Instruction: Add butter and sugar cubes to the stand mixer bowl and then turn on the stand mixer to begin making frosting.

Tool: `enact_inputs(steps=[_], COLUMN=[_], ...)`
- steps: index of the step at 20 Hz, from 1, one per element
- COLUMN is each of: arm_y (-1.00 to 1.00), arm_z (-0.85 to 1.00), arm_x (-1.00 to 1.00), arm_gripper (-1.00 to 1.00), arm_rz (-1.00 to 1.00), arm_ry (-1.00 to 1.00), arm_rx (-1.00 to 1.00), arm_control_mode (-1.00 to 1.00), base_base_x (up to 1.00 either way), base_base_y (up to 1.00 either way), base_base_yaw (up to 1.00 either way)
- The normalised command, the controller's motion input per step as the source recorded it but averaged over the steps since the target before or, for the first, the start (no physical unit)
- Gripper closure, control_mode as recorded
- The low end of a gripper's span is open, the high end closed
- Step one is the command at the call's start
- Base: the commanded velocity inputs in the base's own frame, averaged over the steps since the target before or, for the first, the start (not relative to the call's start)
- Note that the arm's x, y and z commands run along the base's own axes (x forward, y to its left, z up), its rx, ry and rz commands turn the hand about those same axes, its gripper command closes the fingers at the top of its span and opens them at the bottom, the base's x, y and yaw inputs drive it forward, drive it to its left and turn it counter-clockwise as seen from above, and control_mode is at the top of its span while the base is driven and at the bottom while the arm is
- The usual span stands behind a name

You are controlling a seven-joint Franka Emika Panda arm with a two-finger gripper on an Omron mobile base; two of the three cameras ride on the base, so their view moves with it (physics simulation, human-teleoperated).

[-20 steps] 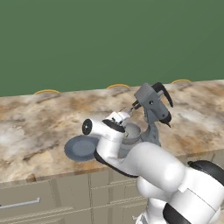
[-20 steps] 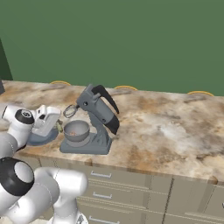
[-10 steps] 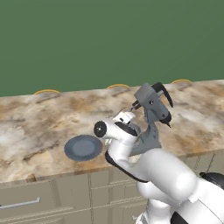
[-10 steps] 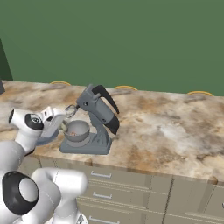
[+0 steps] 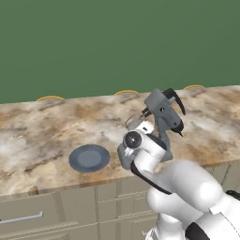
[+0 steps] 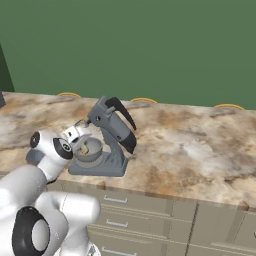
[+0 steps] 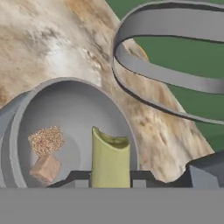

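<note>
The butter (image 7: 110, 158) stands clamped between my gripper's (image 7: 110, 183) fingers right over the stand mixer bowl (image 7: 65, 94), where my hand view shows two brown sugar cubes (image 7: 45, 168), while the right base view shows the stand mixer (image 6: 110, 137) on the marbled counter (image 6: 190, 150).

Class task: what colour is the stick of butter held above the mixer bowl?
Pale yellow butter, seen best in the hand view, over the grey bowl.

base cams flank stand mixer (image 5: 164, 117), hand cam close
</note>
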Motion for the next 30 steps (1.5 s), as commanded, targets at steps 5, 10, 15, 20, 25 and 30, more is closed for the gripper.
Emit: enact_inputs(steps=[5,10,15,20,25,30], arm_y=[-0.03,-0.09,-0.06,0.00,-0.08,0.00], arm_z=[-0.08,-0.09,-0.07,0.00,0.00,0.00], arm_x=[0.33,0.08,0.00,0.00,-0.15,-0.22], arm_gripper=[1.00,1.00,-1.00,-1.00,-1.00,-1.00], arm_rz=[0.13,0.13,0.11,0.07,0.03,0.02], arm_ry=[0.00,-0.02,-0.03,0.00,0.00,0.00], arm_rx=[0.11,0.07,0.04,0.04,0.03,0.00], arm_control_mode=[-1.00,-1.00,-1.00,-1.00,-1.00,-1.00], base_base_x=[0.00,0.00,0.00,0.00,0.00,0.00], base_base_y=[0.00,0.00,0.00,0.00,0.00,0.00], base_base_yaw=[0.00,0.00,0.00,0.00,0.00,0.00])
